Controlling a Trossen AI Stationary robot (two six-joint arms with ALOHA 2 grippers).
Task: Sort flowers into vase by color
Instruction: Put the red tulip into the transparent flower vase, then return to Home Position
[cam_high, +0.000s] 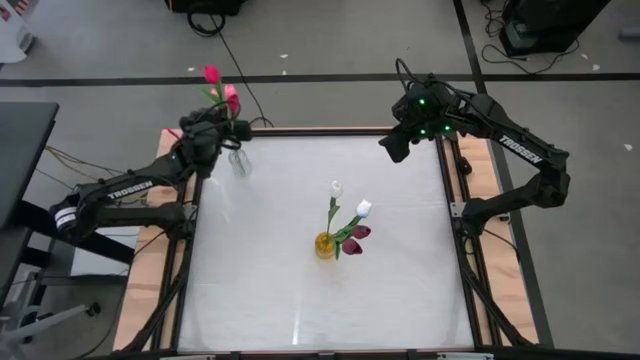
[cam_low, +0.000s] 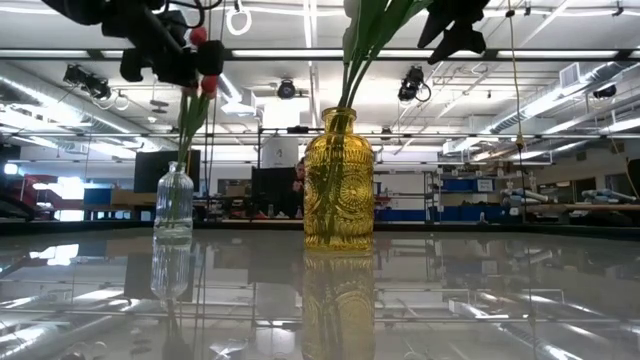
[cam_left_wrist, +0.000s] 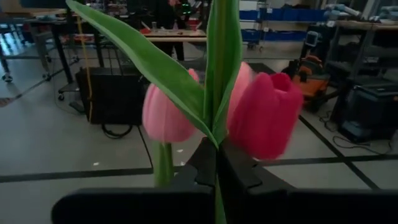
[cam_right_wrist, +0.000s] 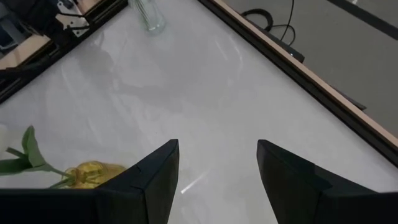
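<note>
From above we see the left gripper (cam_high: 222, 128) at the table's (cam_high: 400, 290) far left corner, over the clear vase (cam_high: 239, 163), pinched shut on a green stem that carries the red tulip (cam_high: 211, 74); the pink tulips sit just beside it. The left wrist view adds what the overhead cannot: three heads close up, two pink tulips (cam_left_wrist: 166, 115) and a red tulip (cam_left_wrist: 267, 115) around the leaves, with the stem clamped between the dark fingers (cam_left_wrist: 205, 165). We cannot tell from any view whether a pink stem is also in the grip.

The low view shows stems running down into the clear vase (cam_low: 174, 205), and the yellow vase (cam_low: 338, 180) nearer the camera.

Mid-table, the yellow vase (cam_high: 326, 244) holds two white tulips (cam_high: 364, 208) and two dark purple tulips (cam_high: 356, 236).

The right gripper (cam_high: 394, 146) hangs above the far right of the table; its own wrist view shows the fingers (cam_right_wrist: 152, 171) spread apart, holding nothing, over bare tabletop.
</note>
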